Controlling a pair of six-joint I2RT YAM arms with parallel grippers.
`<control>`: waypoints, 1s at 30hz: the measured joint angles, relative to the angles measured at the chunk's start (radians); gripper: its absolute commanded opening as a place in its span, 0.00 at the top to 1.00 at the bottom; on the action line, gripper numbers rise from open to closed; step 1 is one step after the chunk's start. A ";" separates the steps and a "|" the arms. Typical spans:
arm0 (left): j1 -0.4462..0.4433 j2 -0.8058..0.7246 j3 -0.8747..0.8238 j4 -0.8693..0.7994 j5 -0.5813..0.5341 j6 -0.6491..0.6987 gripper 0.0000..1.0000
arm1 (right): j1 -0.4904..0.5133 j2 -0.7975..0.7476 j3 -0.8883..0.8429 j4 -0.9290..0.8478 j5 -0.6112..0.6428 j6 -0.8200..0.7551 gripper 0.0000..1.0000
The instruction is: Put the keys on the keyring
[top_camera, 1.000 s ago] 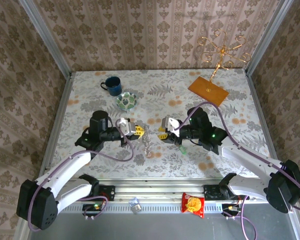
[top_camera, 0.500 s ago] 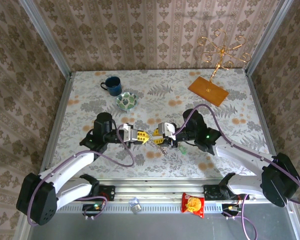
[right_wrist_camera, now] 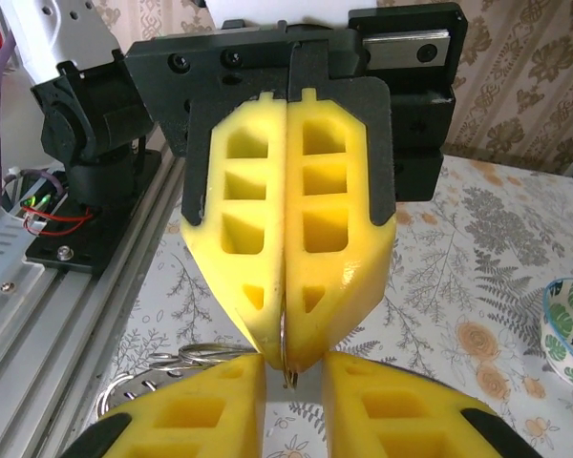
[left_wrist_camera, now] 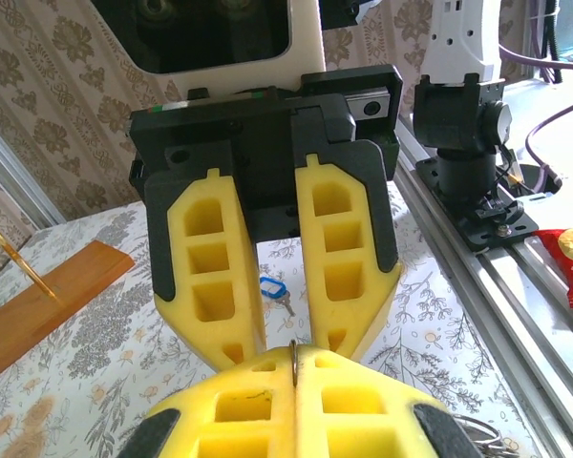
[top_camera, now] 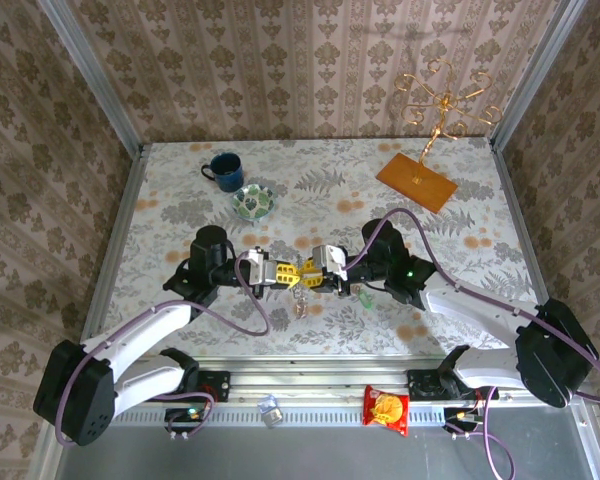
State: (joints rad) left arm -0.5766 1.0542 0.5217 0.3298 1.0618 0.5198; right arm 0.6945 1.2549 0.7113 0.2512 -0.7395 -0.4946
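Keyring (left_wrist_camera: 294,355): seen edge-on and held off the table, nearer the arms' bases than the green-patterned bowl (top_camera: 252,202) and a little to its right.
Left gripper (right_wrist_camera: 286,345): clenched on the keyring's edge, jaws pressed together around it.
Right gripper (right_wrist_camera: 294,393): tip to tip with the left gripper, jaws slightly parted either side of the ring's edge, not pinching it.
Blue-tagged key (left_wrist_camera: 272,286): flat on the table beneath the right gripper, nearer than the bowl.
Mug (top_camera: 222,168): just beyond the bowl, to its left.
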 measured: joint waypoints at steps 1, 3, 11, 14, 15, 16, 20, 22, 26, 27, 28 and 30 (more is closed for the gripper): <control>0.000 0.001 -0.003 0.009 0.000 -0.002 1.00 | 0.000 0.002 0.000 0.004 -0.002 0.003 0.83; 0.002 0.004 -0.009 0.027 -0.003 -0.007 1.00 | -0.002 0.004 -0.002 0.010 -0.002 0.007 0.92; 0.002 0.029 -0.023 0.051 -0.027 -0.035 0.96 | -0.009 0.010 -0.022 0.016 0.016 0.030 1.00; 0.000 0.032 -0.023 0.032 -0.041 -0.030 0.96 | -0.009 0.010 -0.030 0.015 0.034 0.026 1.00; -0.001 0.035 -0.023 0.027 -0.043 -0.028 0.95 | -0.009 0.011 -0.032 0.013 0.038 0.023 1.00; -0.002 0.039 -0.023 0.023 -0.045 -0.027 0.93 | -0.008 0.011 -0.033 0.010 0.043 0.021 1.00; -0.005 0.051 -0.024 0.008 -0.058 -0.025 0.96 | -0.006 0.023 -0.033 -0.002 0.056 0.000 1.00; -0.005 0.056 -0.024 -0.004 -0.063 -0.014 1.00 | -0.005 0.026 -0.033 -0.014 0.059 -0.008 1.00; -0.006 0.063 -0.024 -0.026 -0.068 0.001 1.00 | -0.004 0.037 -0.033 -0.023 0.059 -0.021 1.00; -0.006 0.063 -0.024 -0.032 -0.068 0.002 1.00 | -0.003 0.039 -0.033 -0.024 0.059 -0.024 1.00; -0.006 0.063 -0.024 -0.035 -0.069 0.002 1.00 | -0.003 0.039 -0.033 -0.026 0.059 -0.026 1.00; -0.006 0.063 -0.024 -0.039 -0.071 0.002 1.00 | -0.002 0.039 -0.033 -0.030 0.059 -0.027 1.00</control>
State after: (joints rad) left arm -0.5831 1.1175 0.4980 0.2913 0.9905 0.5213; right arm 0.6922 1.2934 0.6785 0.2211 -0.6804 -0.5213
